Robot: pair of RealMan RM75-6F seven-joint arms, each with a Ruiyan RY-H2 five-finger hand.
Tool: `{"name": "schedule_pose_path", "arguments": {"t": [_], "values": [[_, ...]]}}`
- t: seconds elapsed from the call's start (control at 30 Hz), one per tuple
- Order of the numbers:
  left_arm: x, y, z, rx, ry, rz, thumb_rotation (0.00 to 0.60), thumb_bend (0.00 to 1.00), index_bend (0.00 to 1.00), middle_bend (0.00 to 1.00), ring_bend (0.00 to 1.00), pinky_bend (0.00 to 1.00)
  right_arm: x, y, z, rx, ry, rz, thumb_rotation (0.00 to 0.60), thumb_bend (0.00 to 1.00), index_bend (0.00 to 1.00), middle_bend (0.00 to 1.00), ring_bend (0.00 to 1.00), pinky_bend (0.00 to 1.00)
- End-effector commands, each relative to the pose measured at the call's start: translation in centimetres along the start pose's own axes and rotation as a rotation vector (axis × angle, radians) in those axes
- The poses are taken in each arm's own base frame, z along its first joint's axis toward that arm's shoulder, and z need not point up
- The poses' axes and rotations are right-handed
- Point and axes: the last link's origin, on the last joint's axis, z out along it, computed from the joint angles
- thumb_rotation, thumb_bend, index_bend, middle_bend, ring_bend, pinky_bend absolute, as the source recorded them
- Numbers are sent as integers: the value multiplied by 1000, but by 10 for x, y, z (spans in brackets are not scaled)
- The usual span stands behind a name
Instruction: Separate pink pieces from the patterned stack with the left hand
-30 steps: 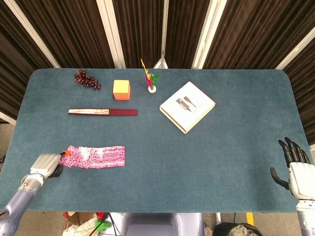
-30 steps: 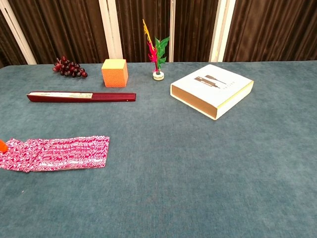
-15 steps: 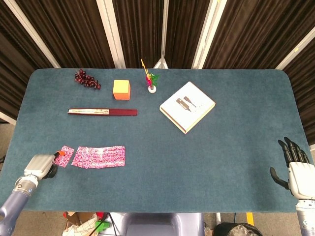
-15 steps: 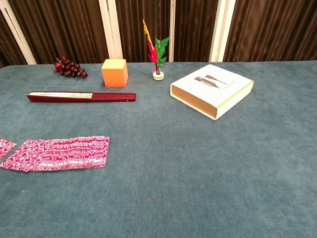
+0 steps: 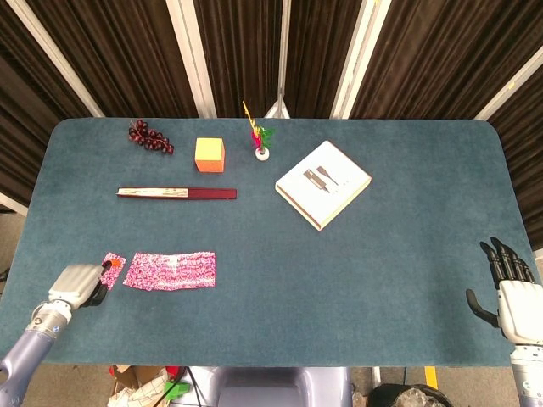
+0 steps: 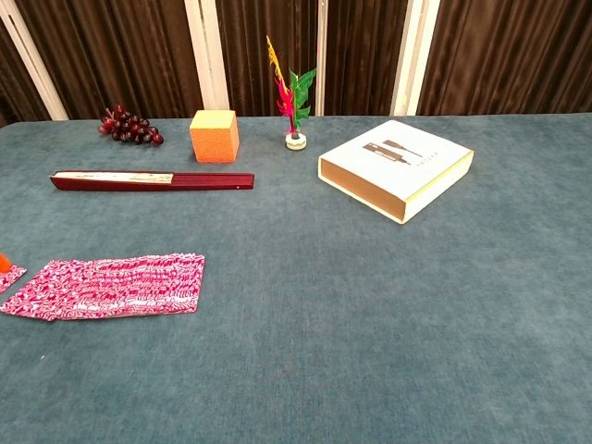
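The patterned pink-and-white stack [image 5: 170,270] lies flat near the table's front left, also seen in the chest view [image 6: 106,287]. One small pink piece [image 5: 114,261] lies apart just left of the stack, with a narrow strip of table between them; the chest view cuts it off at the frame's left edge [image 6: 7,276]. My left hand [image 5: 78,284] sits at the table's front-left edge, its orange fingertip [image 5: 107,264] just above that piece. Its other fingers are hidden under the hand. My right hand [image 5: 509,284] hovers at the front right, fingers spread and holding nothing.
Behind the stack lie a closed dark red fan [image 5: 176,193], an orange cube [image 5: 209,154], grapes [image 5: 150,136] and a small flower ornament [image 5: 261,140]. A white box [image 5: 323,184] sits right of centre.
One pink piece came off the stack's left end and slid left under my left fingertip, opening a gap. The left hand then shifted slightly. The right hand stayed still.
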Motion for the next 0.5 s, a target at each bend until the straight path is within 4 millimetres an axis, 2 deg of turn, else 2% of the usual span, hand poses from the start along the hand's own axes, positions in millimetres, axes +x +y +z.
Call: {"name": "schedule_pose_path", "arguments": {"t": [0.03,0.3,0.5], "values": [[11,15,-5,-48,33,22,600,769,212,868,724,761,0,2,0,-3,-1,1,600,389,82,53,85,165],[6,36,2,-71,0,50,600,768,212,868,724,761,0,1,0,0,-1,5,600,389,82,53,85,165],[1,44,8,-67,-14,69,600,768,211,868,724,761,1,1,1,-3,0,9,600,389,81,53,85,165]]}}
